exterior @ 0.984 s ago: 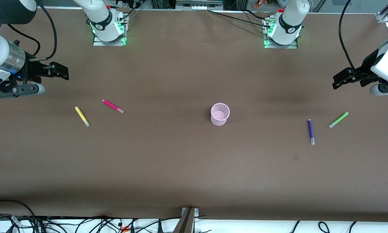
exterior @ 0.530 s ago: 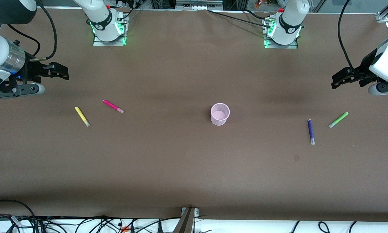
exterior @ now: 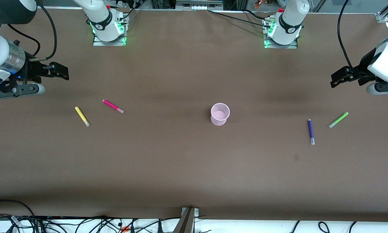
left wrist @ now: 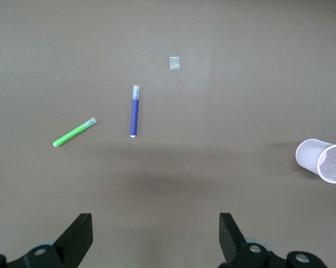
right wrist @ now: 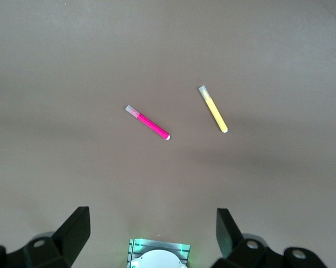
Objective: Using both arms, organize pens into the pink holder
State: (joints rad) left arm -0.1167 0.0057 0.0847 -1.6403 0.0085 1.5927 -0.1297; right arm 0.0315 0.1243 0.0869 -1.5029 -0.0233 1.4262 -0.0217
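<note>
The pink holder [exterior: 220, 114] stands upright mid-table and shows in the left wrist view [left wrist: 323, 161]. The yellow pen [exterior: 82, 116] and magenta pen [exterior: 113, 106] lie toward the right arm's end, also in the right wrist view, yellow pen [right wrist: 213, 109] and magenta pen [right wrist: 148, 123]. The purple pen [exterior: 311, 131] and green pen [exterior: 338, 119] lie toward the left arm's end, also in the left wrist view, purple pen [left wrist: 134, 111] and green pen [left wrist: 74, 132]. My right gripper [exterior: 62, 72] [right wrist: 153, 231] is open and empty over bare table. My left gripper [exterior: 338, 79] [left wrist: 156, 237] is open and empty over bare table.
The brown table [exterior: 168, 161] carries a small pale patch [exterior: 296, 157] nearer the camera than the purple pen. The arm bases [exterior: 108, 30] [exterior: 282, 32] stand along the table's edge by the robots. Cables lie off the table's near edge [exterior: 83, 225].
My left gripper has drifted slightly toward the robots' side of the table. The right arm, the pens and the holder have not moved.
</note>
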